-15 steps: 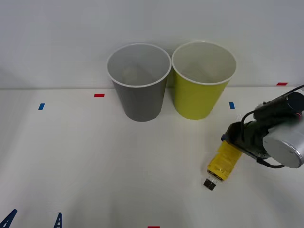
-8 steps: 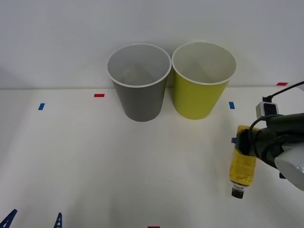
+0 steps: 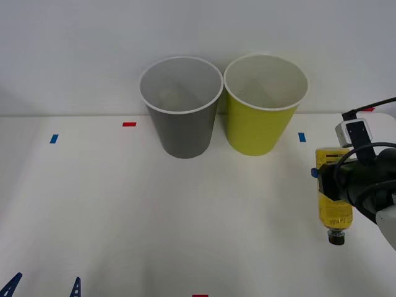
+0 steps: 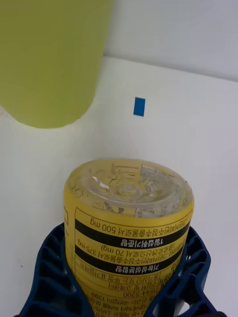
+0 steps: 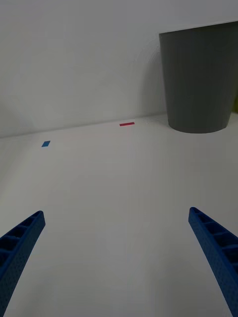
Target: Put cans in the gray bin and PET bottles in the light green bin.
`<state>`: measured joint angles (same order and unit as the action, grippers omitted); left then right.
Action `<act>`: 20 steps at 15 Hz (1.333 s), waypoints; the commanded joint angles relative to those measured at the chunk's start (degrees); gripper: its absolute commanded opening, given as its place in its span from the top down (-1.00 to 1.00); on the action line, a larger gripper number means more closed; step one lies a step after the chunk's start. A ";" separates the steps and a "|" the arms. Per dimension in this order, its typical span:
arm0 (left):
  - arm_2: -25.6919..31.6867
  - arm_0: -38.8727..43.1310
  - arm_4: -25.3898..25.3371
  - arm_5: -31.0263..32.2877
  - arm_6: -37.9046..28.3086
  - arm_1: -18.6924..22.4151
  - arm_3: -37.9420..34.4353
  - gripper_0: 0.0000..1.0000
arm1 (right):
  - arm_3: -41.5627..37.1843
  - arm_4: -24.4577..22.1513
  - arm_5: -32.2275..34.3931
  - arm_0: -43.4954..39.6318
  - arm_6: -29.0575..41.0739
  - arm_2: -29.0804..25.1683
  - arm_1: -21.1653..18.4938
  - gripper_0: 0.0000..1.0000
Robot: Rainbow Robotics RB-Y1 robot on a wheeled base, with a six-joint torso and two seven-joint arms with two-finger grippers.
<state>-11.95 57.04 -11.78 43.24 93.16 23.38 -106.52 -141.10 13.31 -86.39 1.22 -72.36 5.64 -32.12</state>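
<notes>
The right gripper (image 3: 335, 189) grips the PET bottle (image 3: 334, 207), lifted at the right, cap down. The light green bin (image 3: 263, 105) and gray bin (image 3: 181, 111) look empty; dropping remains. The left gripper (image 5: 119, 257) waits open, near left.

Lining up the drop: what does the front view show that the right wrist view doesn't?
Front view alone: the gray bin, the light green bin's open rim, and the bottle's black cap pointing down. Right wrist view alone: the bottle's clear base and the claw's blue fingers around it. Both: the right claw holding the PET bottle, the light green bin, and the blue tape mark.
</notes>
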 commanded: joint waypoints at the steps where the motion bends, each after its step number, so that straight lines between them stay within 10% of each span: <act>1: 0.00 0.00 0.00 0.00 0.00 0.00 0.00 -1.00 | -3.04 -0.30 2.90 -0.07 -4.45 -3.00 5.05 1.00; 11: 0.00 0.00 0.00 0.00 0.00 0.00 0.00 -1.00 | -8.90 -1.53 10.63 -0.07 -6.30 -4.67 13.40 1.00; 20: 0.00 0.00 0.00 0.00 0.00 0.00 0.00 -1.00 | -8.90 -5.05 -3.78 2.21 0.82 -4.58 14.54 1.00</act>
<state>-11.95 57.04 -11.78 43.24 93.16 23.38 -106.52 -150.00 8.31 -89.80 2.76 -72.21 1.06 -16.97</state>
